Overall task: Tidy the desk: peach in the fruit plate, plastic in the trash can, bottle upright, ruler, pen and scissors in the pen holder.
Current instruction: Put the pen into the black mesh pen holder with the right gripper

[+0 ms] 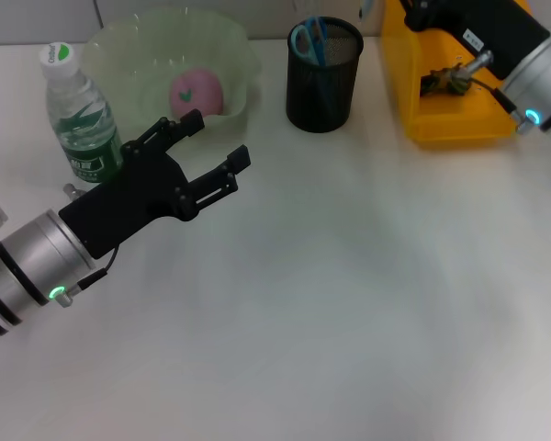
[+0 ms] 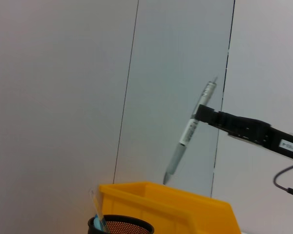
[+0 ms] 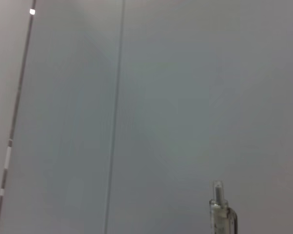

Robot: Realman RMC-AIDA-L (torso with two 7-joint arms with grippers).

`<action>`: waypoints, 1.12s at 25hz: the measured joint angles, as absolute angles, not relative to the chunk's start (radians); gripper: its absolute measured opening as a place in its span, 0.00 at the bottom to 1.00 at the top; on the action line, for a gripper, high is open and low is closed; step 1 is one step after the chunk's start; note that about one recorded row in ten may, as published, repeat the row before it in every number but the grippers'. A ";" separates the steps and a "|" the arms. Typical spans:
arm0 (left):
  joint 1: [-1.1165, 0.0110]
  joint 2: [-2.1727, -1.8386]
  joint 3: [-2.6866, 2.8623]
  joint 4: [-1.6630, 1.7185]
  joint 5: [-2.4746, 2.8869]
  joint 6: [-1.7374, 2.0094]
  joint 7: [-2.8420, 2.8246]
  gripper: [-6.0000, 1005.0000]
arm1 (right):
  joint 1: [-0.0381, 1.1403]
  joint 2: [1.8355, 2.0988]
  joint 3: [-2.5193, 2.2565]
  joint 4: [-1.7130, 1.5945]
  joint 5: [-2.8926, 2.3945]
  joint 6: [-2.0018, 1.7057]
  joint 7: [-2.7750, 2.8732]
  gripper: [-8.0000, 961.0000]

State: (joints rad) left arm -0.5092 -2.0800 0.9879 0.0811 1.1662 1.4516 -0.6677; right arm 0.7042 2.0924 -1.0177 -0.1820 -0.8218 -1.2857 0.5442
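Note:
My right gripper [image 2: 199, 116] is shut on the pen [image 2: 188, 132]. It holds the pen tilted, tip down, in the air above the yellow trash can [image 2: 185, 207]. In the head view the right arm reaches over the trash can [image 1: 459, 124], where a crumpled piece of plastic [image 1: 444, 81] lies. The black pen holder [image 1: 323, 78] holds the blue-handled scissors [image 1: 307, 39], and a clear strip that looks like the ruler [image 2: 95, 204]. The peach [image 1: 196, 93] lies in the fruit plate [image 1: 119, 55]. The bottle [image 1: 80, 115] stands upright. My left gripper [image 1: 219, 140] hovers open and empty, in front of the plate.
The white desk [image 1: 349, 294] stretches wide in front of the objects. The bottle, plate, pen holder and trash can form a row along the back. A grey panelled wall stands behind them.

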 joint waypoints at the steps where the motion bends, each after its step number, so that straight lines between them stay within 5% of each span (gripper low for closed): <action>1: -0.511 -2.080 0.988 0.078 1.166 1.451 -0.668 0.83 | 0.712 2.092 -1.016 -0.182 -0.820 -1.265 0.544 0.20; 28: -0.510 -2.080 0.988 0.062 1.167 1.448 -0.662 0.83 | 0.881 2.092 -1.130 -0.147 -0.827 -0.816 0.745 0.24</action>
